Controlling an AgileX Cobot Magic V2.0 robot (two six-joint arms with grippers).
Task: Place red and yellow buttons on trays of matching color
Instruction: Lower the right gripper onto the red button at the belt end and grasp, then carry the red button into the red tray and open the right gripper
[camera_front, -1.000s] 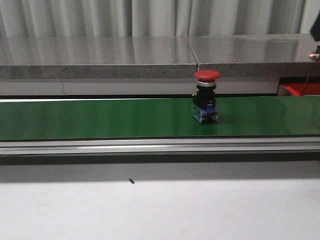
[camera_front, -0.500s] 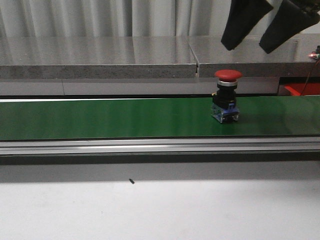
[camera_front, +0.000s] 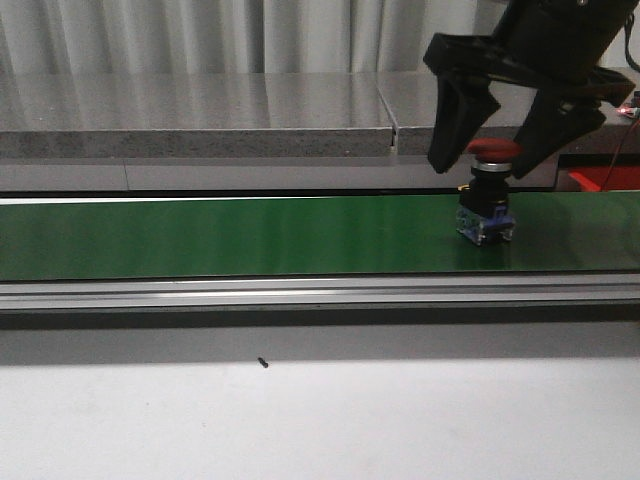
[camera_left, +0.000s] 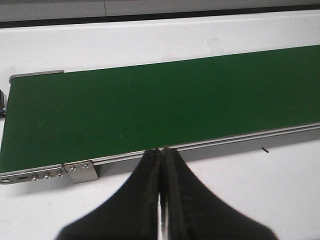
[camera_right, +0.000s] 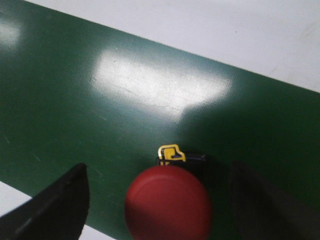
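The red button stands upright on the green belt, toward its right end. My right gripper is open and straddles the red cap, one finger on each side with a gap between them and the cap. In the right wrist view the red button lies between the spread fingers of the right gripper. My left gripper is shut on nothing, over the white table by the belt's near rail. No yellow button is in view.
A grey stone ledge runs behind the belt. A red object, perhaps a tray, shows partly at the far right behind the belt. An aluminium rail borders the belt's front, with white table before it.
The red button has travelled right along the belt. My right gripper has come down from above and now brackets the cap, still open.
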